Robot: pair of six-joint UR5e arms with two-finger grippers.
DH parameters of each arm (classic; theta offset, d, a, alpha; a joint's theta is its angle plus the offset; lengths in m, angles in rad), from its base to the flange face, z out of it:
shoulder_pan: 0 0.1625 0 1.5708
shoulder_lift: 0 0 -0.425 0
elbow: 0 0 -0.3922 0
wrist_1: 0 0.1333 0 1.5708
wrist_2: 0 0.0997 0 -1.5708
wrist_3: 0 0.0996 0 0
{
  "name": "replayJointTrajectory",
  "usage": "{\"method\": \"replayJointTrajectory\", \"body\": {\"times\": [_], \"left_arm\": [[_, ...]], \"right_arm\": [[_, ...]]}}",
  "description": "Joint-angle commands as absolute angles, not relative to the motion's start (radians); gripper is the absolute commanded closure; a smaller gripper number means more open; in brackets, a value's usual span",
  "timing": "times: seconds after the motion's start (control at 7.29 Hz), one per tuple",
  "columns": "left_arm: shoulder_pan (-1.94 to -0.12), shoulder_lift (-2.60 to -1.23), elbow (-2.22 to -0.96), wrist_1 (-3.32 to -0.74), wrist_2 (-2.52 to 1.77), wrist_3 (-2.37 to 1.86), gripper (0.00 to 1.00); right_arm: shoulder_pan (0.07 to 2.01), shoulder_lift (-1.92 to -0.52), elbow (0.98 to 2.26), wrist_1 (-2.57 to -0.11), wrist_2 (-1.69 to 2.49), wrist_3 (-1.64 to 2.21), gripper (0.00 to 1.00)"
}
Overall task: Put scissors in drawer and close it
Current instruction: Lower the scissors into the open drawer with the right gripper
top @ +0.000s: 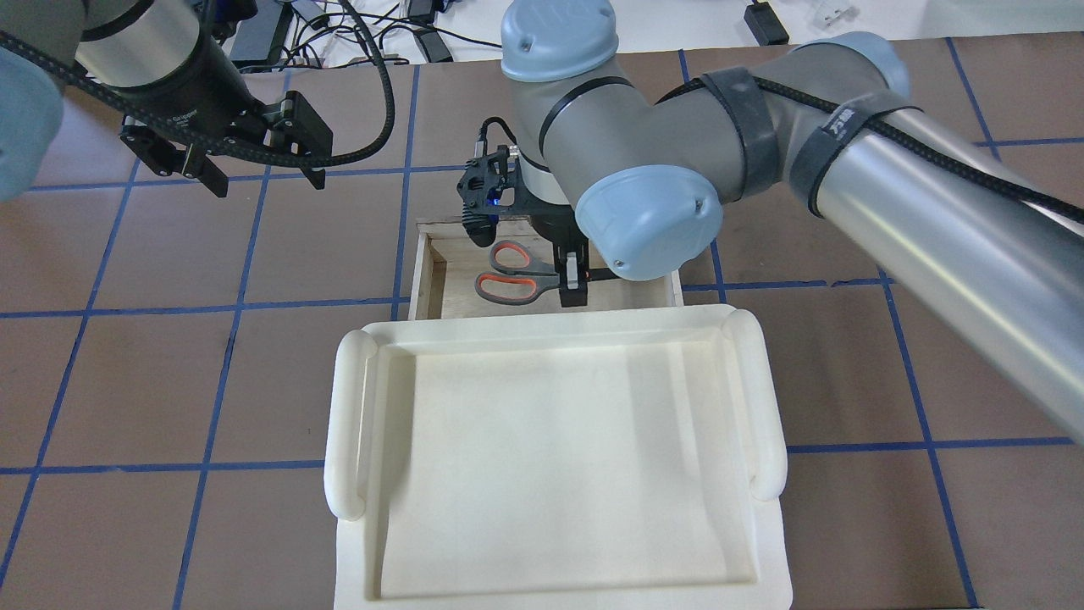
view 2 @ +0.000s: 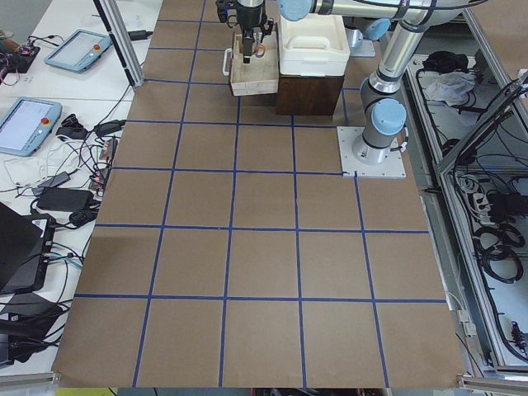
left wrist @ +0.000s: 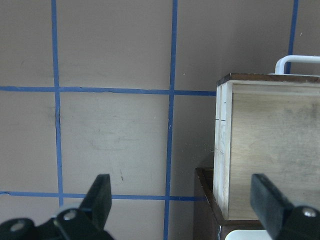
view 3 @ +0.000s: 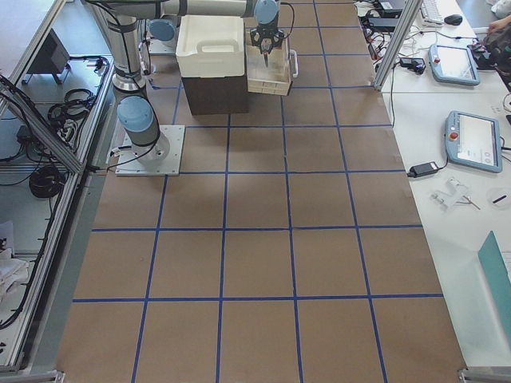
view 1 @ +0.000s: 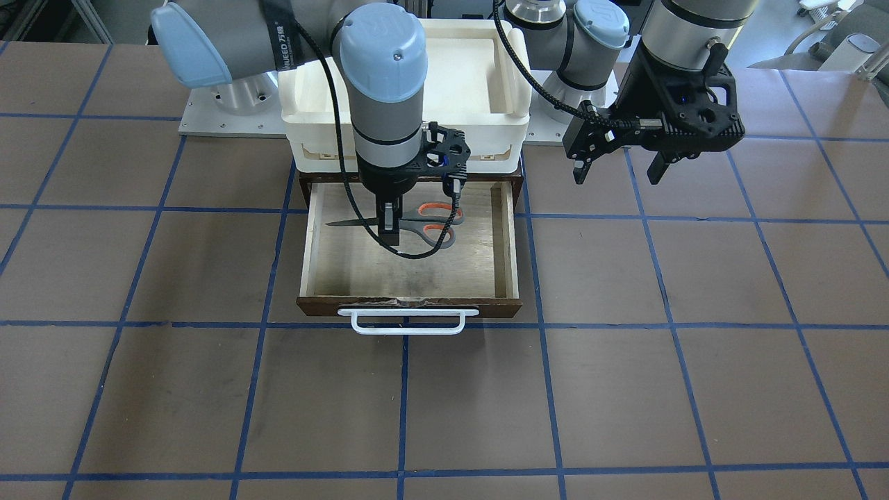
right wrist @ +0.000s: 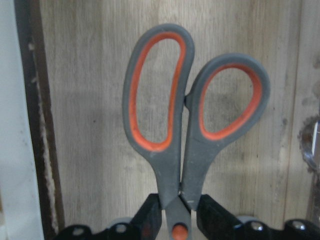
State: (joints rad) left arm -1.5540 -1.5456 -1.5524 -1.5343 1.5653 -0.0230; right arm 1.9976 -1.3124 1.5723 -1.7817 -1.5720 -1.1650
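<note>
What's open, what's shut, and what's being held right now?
drawer: pulled open.
scissors: blades closed, held over the drawer floor.
right gripper: shut on the scissors near the pivot.
left gripper: open, holding nothing, beside the drawer.

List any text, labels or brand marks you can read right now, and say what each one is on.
"...UEED" plus two Chinese characters: white print on the black strap round the right arm; first letter blurred.
Small white print on the body of the left gripper: too small to read.
No markings visible on the scissors or the drawer.
The tablet screens in the side views: too small to read.
</note>
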Motion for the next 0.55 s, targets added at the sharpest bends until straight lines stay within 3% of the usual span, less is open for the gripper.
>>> {"method": "replayJointTrajectory", "body": {"times": [0.0, 0.41], "left_arm": [[-1.554, -1.542, -1.555, -1.537, 1.559, -0.018, 0.00], [-1.551, -1.537, -1.571, -1.525, 1.555, 0.055, 0.00]], "right_arm": [[2.020, -1.272, 1.572, -1.798, -1.566, -1.158, 1.00], [2.022, -1.230, 1.572, -1.862, -1.534, -1.129, 0.96]]}}
